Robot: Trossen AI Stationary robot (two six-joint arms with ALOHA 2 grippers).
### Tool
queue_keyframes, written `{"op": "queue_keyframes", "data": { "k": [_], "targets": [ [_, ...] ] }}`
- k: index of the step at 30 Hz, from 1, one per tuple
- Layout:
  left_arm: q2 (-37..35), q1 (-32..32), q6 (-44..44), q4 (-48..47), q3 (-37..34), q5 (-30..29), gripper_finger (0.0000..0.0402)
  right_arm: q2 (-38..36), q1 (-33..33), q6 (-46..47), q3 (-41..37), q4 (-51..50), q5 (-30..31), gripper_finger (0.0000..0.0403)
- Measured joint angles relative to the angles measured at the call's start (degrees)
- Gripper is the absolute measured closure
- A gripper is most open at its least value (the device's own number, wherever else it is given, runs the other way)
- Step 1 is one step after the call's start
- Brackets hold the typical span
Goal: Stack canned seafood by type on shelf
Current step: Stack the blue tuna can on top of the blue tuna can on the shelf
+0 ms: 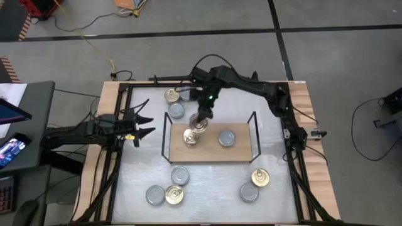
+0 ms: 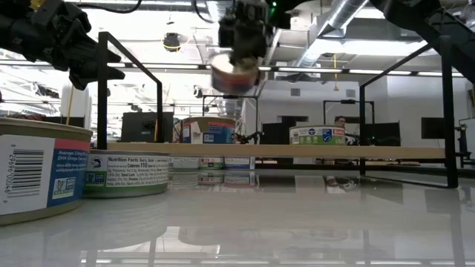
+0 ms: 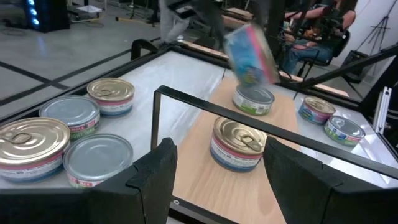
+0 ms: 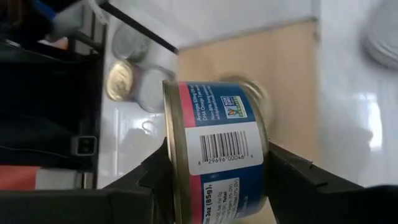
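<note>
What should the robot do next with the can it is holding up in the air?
Probably lower it onto the gold-lidded can on the shelf. The right pincer holds a can with a matching pink and blue label above the board.

Two dark, near-black jointed arms, built of slim tubes and blocky joints. Left arm (image 1: 81, 133): matte black, ending in a forked left gripper (image 1: 139, 124) with two pointed fingers and a small yellow mark by the wrist. Right arm (image 1: 257, 89): black links, thin black cables looping off the upper joints, green light glowing at the wrist. Right gripper (image 4: 214, 180): broad, flat black fingers with angular edges.
</note>
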Motion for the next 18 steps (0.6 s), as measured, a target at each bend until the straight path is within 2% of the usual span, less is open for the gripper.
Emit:
{"op": "queue_keyframes", "data": {
  "k": [10, 18],
  "targets": [
    [0.0, 0.0, 2.3, 1.1, 0.0, -2.3, 0.0174, 0.0, 6.7, 4.0, -2.2, 9.1, -0.2, 0.0187],
    [0.0, 0.0, 3.4, 1.4, 0.0, -4.1, 0.0174, 0.0, 6.0, 5.9, -9.4, 14.6, -0.3, 0.0187]
  ]
}}
